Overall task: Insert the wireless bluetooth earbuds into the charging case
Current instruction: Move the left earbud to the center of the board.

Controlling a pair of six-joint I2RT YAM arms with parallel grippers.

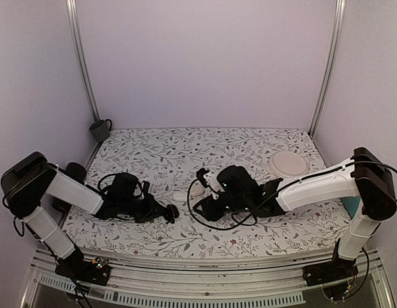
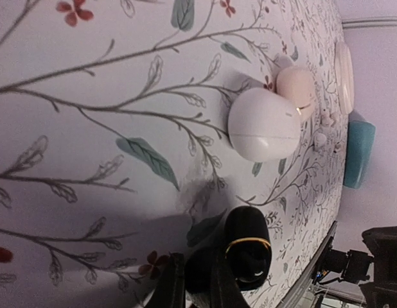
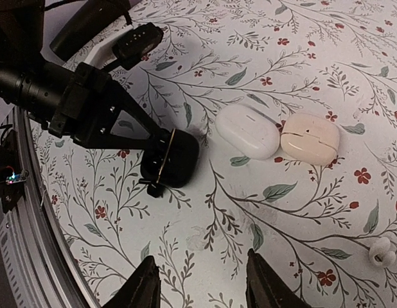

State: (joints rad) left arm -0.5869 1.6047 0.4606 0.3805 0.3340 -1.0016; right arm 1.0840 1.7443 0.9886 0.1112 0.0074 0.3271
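Black gloss marks the charging case (image 3: 176,160), set on the floral tabletop (image 3: 301,58) just beside the white oval case (image 3: 248,130), its edge clamped in the tightly closed left pincer (image 3: 155,154). The right pincer (image 3: 202,285) is held partly spread and empty near that white oval case. The charging case is best kept pinned level until the black earbuds are located; none can be made out. Its gold seam is revealed by the wrist views only, not from above.

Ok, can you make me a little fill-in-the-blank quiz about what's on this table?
The left gripper is shut on the ___ charging case.
Near it lie ___ pale cases: the white case and the cream case.
The right gripper has its jaws ___, holding nothing.
The white dish sits on the robot's ___ side.
Missing: black; two; open; right.
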